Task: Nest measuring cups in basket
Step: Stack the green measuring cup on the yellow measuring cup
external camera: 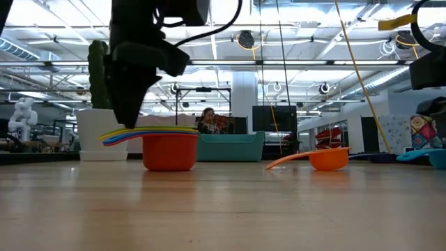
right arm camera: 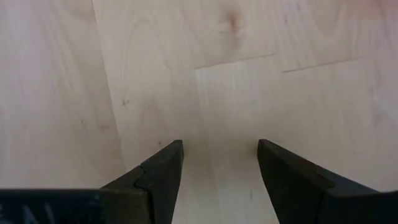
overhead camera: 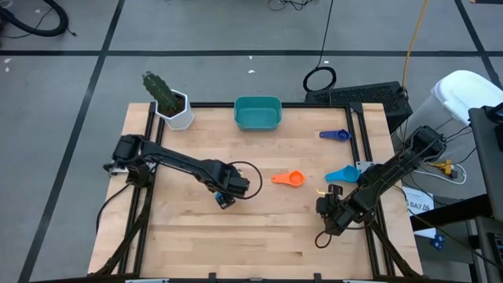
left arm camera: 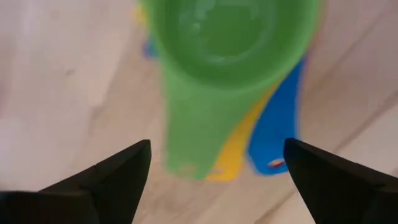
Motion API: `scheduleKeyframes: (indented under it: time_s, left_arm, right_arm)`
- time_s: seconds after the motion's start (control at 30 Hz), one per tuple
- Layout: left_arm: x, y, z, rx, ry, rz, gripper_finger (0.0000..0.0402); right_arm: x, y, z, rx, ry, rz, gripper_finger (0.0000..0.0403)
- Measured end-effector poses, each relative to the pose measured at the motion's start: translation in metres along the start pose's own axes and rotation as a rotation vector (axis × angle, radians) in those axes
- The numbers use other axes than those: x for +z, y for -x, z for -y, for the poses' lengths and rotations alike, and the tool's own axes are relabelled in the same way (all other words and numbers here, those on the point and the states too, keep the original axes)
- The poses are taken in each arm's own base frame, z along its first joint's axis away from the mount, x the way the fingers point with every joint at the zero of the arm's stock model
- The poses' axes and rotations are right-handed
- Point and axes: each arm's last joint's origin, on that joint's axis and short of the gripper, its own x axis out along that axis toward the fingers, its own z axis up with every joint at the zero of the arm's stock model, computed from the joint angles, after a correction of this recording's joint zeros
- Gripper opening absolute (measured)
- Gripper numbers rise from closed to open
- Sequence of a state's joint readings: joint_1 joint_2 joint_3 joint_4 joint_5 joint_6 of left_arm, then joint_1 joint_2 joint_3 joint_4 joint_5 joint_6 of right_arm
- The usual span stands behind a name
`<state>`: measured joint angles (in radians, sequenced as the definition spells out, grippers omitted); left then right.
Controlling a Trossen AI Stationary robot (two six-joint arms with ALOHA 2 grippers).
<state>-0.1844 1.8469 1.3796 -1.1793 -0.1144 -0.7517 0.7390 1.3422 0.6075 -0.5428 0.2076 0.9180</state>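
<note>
Left gripper [left arm camera: 214, 165] spread wide over nested cups [left arm camera: 227, 74], right gripper [right arm camera: 217, 162] parted above bare table [overhead camera: 259, 228] near right edge

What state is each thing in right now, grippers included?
Left gripper: open, over the stack's handles, holding nothing.
Right gripper: open, empty, over bare table.
Nested stack: upright on the table, green cup on top, outside the basket.
Orange cup: loose, upright.
Light blue cup: loose on the table.
Dark blue cup: loose on the table.
Basket: upright, no cups inside.
</note>
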Motion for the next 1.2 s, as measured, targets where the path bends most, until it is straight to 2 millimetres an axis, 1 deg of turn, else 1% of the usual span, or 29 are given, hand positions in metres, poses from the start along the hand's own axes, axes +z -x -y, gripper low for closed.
scheduleKeyframes:
  time_s: [0.2,0.27,0.57,0.9,1.1,1.2]
  left_arm:
    - [0.000,0.000,-0.001,0.017,-0.027,0.007,0.0395]
    - [0.001,0.000,0.000,0.009,-0.035,0.011,0.0399]
    - [0.002,0.000,0.003,-0.047,-0.029,-0.001,0.0397]
    - [0.006,0.000,0.010,-0.126,-0.011,0.033,0.0397]
    - [0.003,0.001,0.012,-0.118,-0.026,0.031,0.0397]
    - [-0.001,0.001,0.010,-0.070,-0.036,0.019,0.0397]
  right_arm:
    - [-0.002,0.000,0.000,0.005,-0.004,0.004,0.0201]
    - [-0.002,0.000,0.000,0.006,-0.006,0.004,0.0201]
    - [-0.001,0.000,0.000,0.012,-0.009,0.007,0.0201]
    - [-0.001,0.000,-0.001,0.015,-0.009,0.006,0.0201]
    - [-0.001,0.000,-0.001,0.016,-0.010,0.006,0.0201]
    - [-0.001,0.000,-0.001,0.017,-0.010,0.007,0.0201]
